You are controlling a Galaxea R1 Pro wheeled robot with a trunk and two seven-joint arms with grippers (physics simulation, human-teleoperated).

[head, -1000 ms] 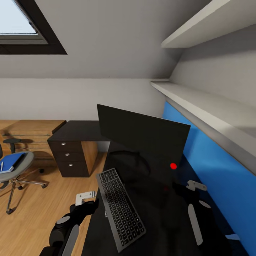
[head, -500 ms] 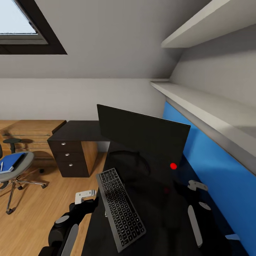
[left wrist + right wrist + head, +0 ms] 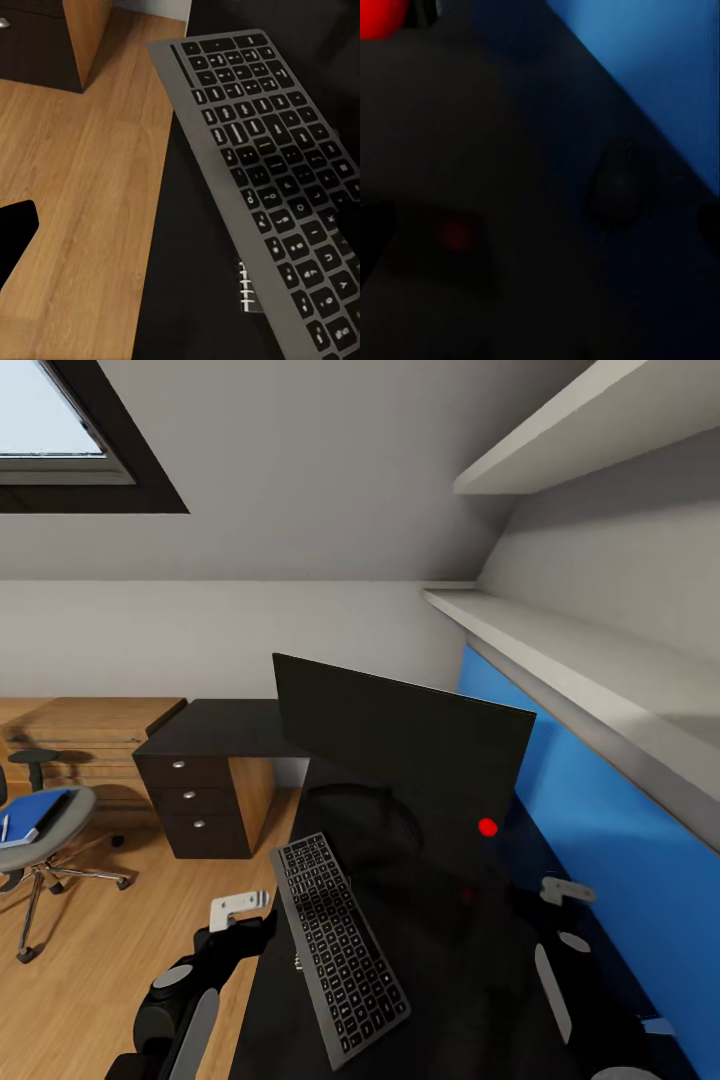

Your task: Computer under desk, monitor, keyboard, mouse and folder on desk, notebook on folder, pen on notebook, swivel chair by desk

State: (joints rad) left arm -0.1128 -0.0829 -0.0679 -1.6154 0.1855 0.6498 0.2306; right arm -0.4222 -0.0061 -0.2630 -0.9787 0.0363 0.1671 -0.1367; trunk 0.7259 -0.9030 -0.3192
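Desk (image 3: pixel 230 725) | keyboard (image 3: pixel 338 946) beside monitor (image 3: pixel 400 745) | jaws: cannot tell either side

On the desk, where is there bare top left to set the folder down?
Bare desk top lies right of the keyboard, between it and the blue wall, though the mouse sits near that wall. The far wing above the drawers looks bare too. It is crowded around the monitor stand.

Skylight (image 3: pixel 50 420) upper left — white wall shelves (image 3: pixel 560 640), blue wall panel (image 3: pixel 600 830), wooden floor (image 3: pixel 90 960)
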